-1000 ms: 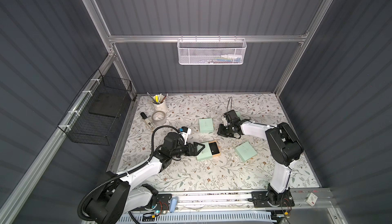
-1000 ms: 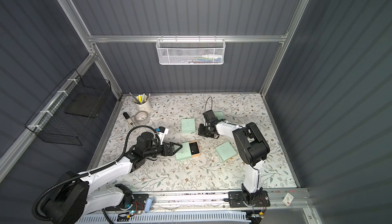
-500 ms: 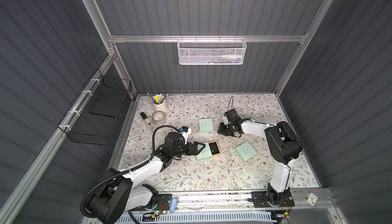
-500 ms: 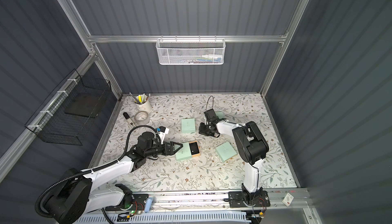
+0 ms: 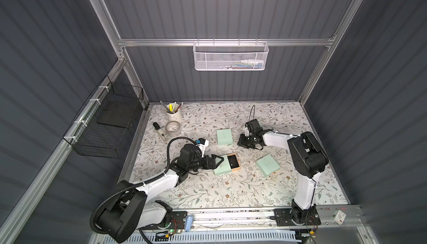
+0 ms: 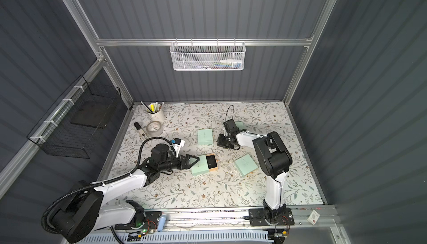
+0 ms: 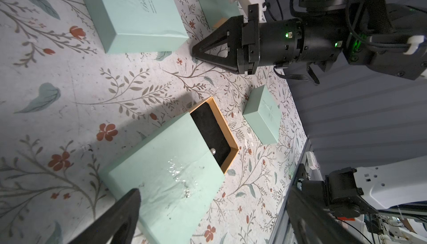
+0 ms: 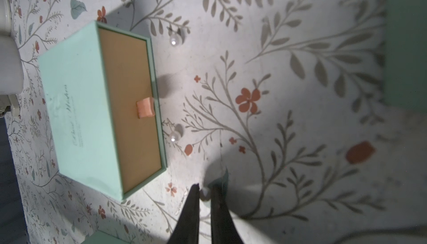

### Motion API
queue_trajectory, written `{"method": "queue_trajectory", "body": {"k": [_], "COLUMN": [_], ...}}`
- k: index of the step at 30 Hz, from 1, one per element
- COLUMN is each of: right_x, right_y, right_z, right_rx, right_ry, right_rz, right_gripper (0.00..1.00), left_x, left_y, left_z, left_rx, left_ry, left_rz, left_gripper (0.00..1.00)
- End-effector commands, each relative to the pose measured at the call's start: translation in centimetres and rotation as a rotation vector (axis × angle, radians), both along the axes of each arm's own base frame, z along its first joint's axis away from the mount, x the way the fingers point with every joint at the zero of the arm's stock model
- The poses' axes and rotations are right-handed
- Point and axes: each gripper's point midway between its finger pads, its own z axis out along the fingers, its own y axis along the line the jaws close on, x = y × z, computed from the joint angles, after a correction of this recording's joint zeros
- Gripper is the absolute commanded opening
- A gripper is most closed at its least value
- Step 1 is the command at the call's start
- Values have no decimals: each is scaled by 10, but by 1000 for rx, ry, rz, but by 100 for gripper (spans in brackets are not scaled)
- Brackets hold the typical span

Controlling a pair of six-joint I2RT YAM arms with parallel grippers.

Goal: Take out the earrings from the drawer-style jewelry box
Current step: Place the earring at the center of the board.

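The floral table (image 5: pixel 208 196) carries both arms. The left gripper (image 5: pixel 218 162) stands spread wide at the sleeve end of the drawer-style jewelry box (image 7: pixel 166 180) near the table's middle, holding nothing. The right gripper (image 7: pixel 195 54), nearer the back edge, is almost closed, pinching a pale round earring (image 8: pixel 205 193) low over the table. A closed mint box (image 8: pixel 76 106) lies just beside it. The open box's drawer (image 7: pixel 212 127) stands partway out, and one pearl stud (image 7: pixel 213 150) rests on its black lining. Two more earrings (image 8: pixel 173 40) lie on the table just beside the closed mint box's front.
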Motion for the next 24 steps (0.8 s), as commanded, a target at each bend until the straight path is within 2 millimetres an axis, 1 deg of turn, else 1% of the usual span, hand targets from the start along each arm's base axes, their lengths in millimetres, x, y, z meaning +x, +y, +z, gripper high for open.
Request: {"method": "queue_trajectory", "body": {"k": [1, 8, 24], "right_x": [-18, -26, -36], "right_y": [-8, -10, -10], "right_z": [-14, -18, -14], "right_rx": [-26, -39, -47], "right_ry": [63, 73, 67], "right_rz": [-4, 1, 7], "right_gripper": [14, 14, 15], "left_x": [4, 5, 6], "left_y": [-6, -7, -8], "left_z": [10, 11, 12], "left_rx": [-26, -31, -33], "left_ry": [-18, -19, -19], "left_rz": [-6, -9, -10], "left_gripper": [100, 100, 100]}}
